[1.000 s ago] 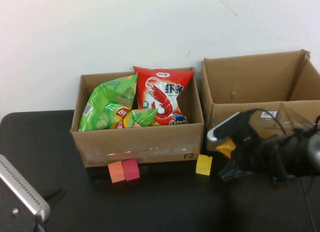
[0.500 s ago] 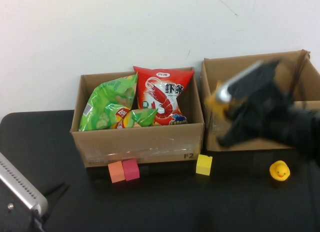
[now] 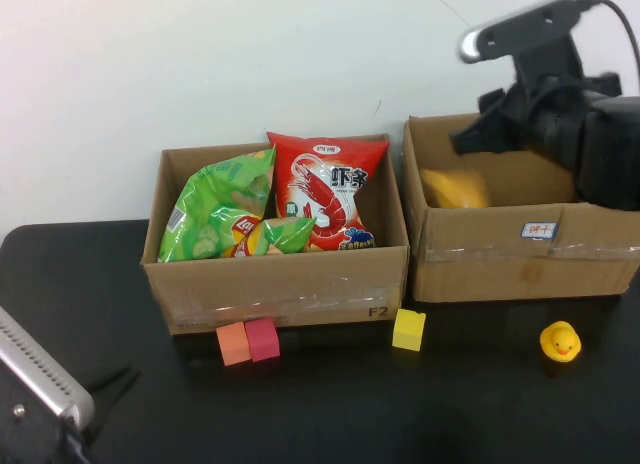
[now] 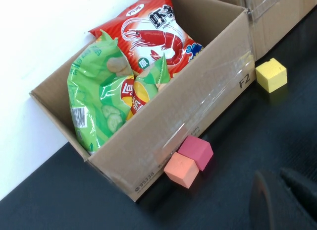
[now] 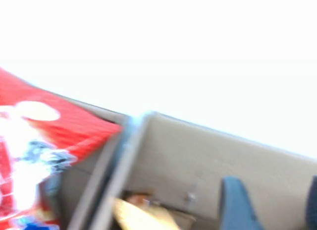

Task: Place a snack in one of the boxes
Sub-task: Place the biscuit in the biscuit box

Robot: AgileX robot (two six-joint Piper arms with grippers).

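Observation:
A yellow snack bag [image 3: 455,187] lies blurred inside the right cardboard box [image 3: 520,246], near its left wall; it also shows in the right wrist view [image 5: 141,217]. My right gripper [image 3: 482,134] is raised above that box's back, open and empty; its blue fingers [image 5: 237,202] stand apart in front of the box's inner wall. The left box [image 3: 280,284] holds a red shrimp-chip bag [image 3: 320,189] and a green chip bag [image 3: 215,209], both upright. My left arm [image 3: 40,384] is parked at the front left; its gripper [image 4: 283,190] is shut, high over the black table.
In front of the boxes lie an orange cube [image 3: 232,343], a pink cube [image 3: 262,338] and a yellow cube [image 3: 408,329]. A yellow rubber duck [image 3: 560,341] stands at the front right. A white wall is right behind the boxes.
My right gripper rose from in front of the right box, carrying the yellow snack up over it, and let it go. The snack is now in the box. The left arm stayed put.

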